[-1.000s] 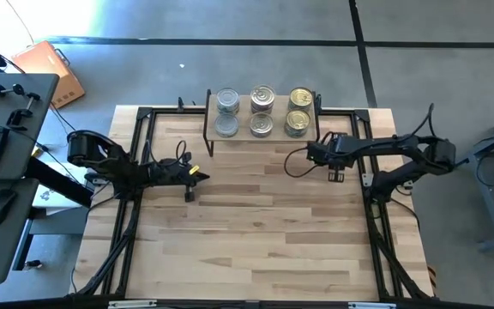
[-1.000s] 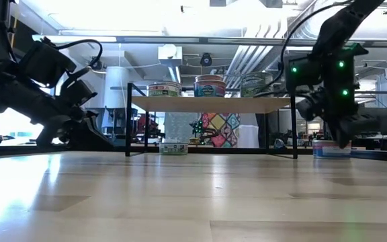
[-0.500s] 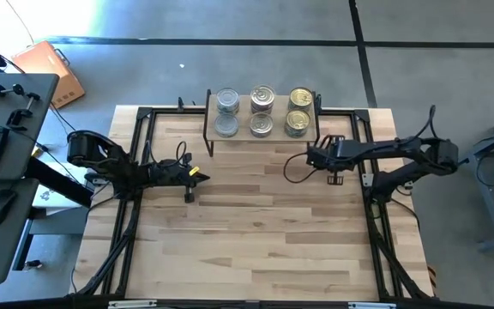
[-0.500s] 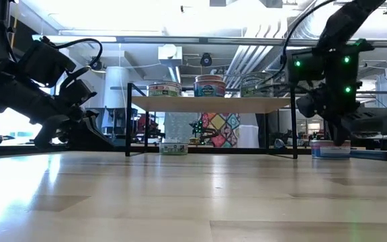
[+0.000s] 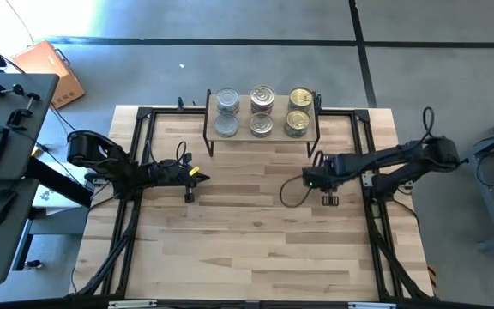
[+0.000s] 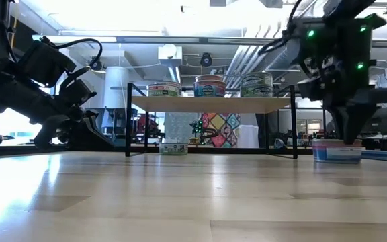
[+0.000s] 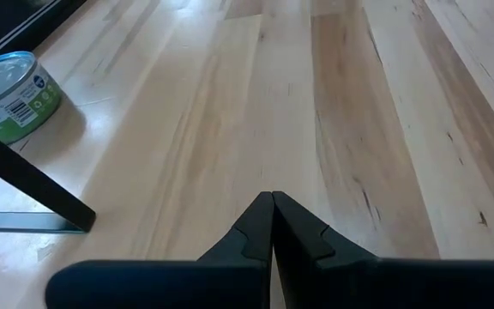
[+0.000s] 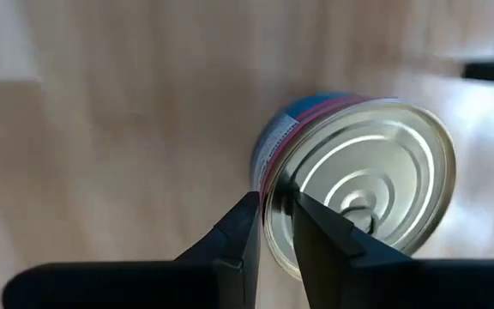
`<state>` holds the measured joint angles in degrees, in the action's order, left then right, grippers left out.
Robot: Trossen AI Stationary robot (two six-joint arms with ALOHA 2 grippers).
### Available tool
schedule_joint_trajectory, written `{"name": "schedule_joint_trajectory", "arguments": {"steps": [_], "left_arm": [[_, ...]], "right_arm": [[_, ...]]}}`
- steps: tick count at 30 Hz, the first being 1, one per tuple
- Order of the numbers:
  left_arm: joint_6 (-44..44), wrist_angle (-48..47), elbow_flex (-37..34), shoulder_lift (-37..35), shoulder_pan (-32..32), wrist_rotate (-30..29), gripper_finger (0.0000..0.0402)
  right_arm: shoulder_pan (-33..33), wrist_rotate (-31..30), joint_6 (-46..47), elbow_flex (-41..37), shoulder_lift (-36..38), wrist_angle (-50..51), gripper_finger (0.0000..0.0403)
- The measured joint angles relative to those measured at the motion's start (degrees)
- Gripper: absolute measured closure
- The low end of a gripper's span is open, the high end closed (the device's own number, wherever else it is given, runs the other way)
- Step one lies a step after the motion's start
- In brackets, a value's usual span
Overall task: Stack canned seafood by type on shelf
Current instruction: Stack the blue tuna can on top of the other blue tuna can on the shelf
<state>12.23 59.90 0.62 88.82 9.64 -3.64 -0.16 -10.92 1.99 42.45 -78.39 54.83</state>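
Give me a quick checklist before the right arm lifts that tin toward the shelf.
1. Right gripper pinching the rim of the blue-label tin: ok.
2. Tin level in the grip: ok.
3. Tin off the table: not yet.
4. Shelf has room on top: cannot tell, six tins sit there.
5. Left gripper shut, parked away from the shelf: ok.

Overhead: straight down on whole worktop (image 5: 247,232). Low: level across worktop, facing shelf (image 6: 210,103), shared with overhead. Wrists: close, downward.
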Motion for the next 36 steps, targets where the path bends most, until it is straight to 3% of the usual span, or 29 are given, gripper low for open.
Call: {"name": "schedule_joint_trajectory", "arguments": {"steps": [5,9,13,17,19,22,26,29,31,36], "left_arm": [[0.31,0.29,-0.02,0.0,-1.85,-0.02,0.0402],[0.3,2.18,-0.04,-0.02,-4.81,-0.01,0.0401],[0.02,8.15,-0.02,-0.02,-8.7,0.76,0.0402],[0.02,12.77,0.89,-0.02,-11.73,1.18,0.0401],[0.0,13.32,1.78,-0.04,-12.94,1.2,0.0401],[0.0,12.84,2.64,-0.04,-14.51,1.42,0.0401],[-0.24,10.9,3.22,-0.04,-16.04,1.51,0.0401],[-1.68,9.64,3.52,-0.04,-17.08,1.51,0.0401],[-1.35,8.01,3.54,-0.04,-18.68,1.5,0.0402],[4.01,7.21,4.26,0.0,-25.41,1.46,0.0401]], "right_arm": [[7.06,1.13,8.35,1.78,-2.37,-7.57,0.0346],[10.52,-1.15,9.78,3.63,-8.73,-18.5,0.0346],[11.46,-2.8,6.38,9.52,-17.96,-30.59,0.0346],[12.01,0.46,-1.92,19.76,-26.19,-39.91,0.0346],[12.81,2.11,-6.51,24.74,-28.31,-36.99,0.0346],[14.04,-0.34,-7.69,29.93,-28.67,-28.32,0.0346],[14.81,-5.11,0.35,30.68,-28.33,-14.2,0.0346],[15.66,-5.23,6.49,27.79,-28.03,-14.58,0.0346],[16.14,-4.78,9.37,23.49,-28.27,-23.57,0.0346],[17.26,-3.86,11.48,11.31,-28.44,-59.43,0.033]]}}
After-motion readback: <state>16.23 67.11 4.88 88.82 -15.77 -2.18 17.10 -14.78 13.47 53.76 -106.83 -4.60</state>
